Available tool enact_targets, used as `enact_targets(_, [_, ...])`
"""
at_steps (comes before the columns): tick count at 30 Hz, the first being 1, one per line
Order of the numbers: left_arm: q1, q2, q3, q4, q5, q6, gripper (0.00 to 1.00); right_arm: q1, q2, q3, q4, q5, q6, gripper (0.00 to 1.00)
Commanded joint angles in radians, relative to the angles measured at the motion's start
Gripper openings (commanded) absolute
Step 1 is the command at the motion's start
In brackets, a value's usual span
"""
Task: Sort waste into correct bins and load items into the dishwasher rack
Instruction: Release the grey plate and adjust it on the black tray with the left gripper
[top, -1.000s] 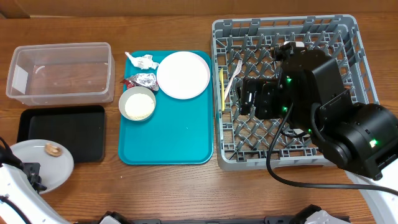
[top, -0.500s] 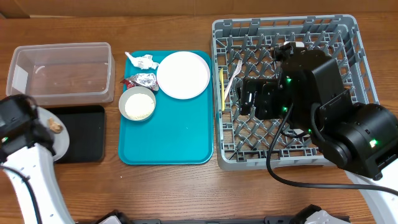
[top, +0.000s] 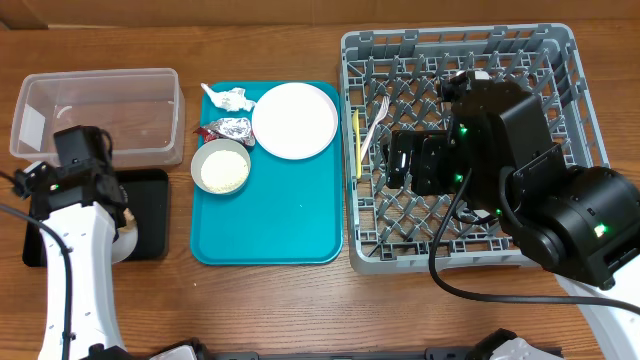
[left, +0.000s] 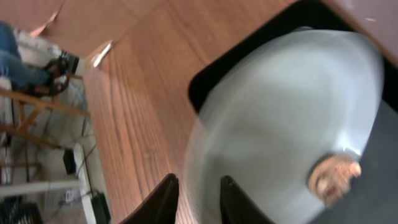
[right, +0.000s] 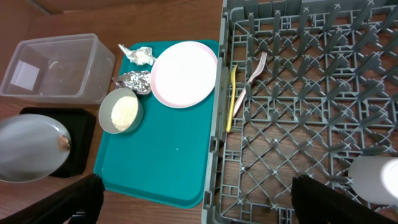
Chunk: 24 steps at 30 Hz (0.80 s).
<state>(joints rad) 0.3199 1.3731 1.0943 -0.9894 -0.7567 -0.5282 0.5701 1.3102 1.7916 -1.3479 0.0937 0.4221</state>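
My left gripper (left: 196, 202) is slightly open around the rim of a pale plate (left: 280, 118) and holds it tilted over the black tray (top: 152, 205). A small brown food lump (left: 336, 177) lies on the plate. The clear tub (top: 97, 115) stands behind the tray. On the teal tray (top: 270, 225) are a second plate (top: 294, 120), a grey bowl of rice (top: 221, 167), a paper scrap (top: 228, 97) and a foil wrapper (top: 230, 129). My right gripper (right: 199, 205) is open and empty above the rack (top: 365, 255). The rack holds a yellow spoon (top: 355, 140), a fork (top: 373, 122) and a white cup (right: 373, 177).
The left arm (top: 75, 175) covers most of the held plate in the overhead view. The bulky right arm (top: 530, 190) hides the rack's middle and right side. Bare wooden table (top: 270, 300) runs along the front.
My left arm has carried the plate with the lump from the table's front left edge back and to the right, over the black tray. The right arm has barely moved.
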Motion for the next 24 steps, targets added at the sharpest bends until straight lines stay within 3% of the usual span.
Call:
enact_targets(1, [-0.019,0.001,-0.005,0.002,-0.040,0.084,0.04,-0.003,-0.003,0.010,0.003,0.011,0.005,1.00])
enact_targets(9, [-0.018,-0.008,0.008,-0.011,0.015,0.076,0.04,-0.003,-0.003,0.010,0.003,0.011,0.005,1.00])
enact_targets(14, [0.069,-0.008,0.008,-0.003,0.132,0.018,0.04,-0.003,-0.003,0.010,-0.006,0.011,0.005,1.00])
enact_targets(17, [0.183,-0.005,0.008,0.013,0.255,0.007,0.09,-0.003,-0.003,0.009,-0.013,0.011,0.005,1.00])
enact_targets(21, [0.377,-0.003,0.008,0.046,0.484,0.008,0.33,-0.003,-0.003,0.009,-0.014,0.010,0.005,1.00])
enact_targets(24, [0.490,-0.003,0.008,0.076,0.695,0.009,0.29,-0.003,-0.003,0.009,-0.013,0.010,0.005,1.00])
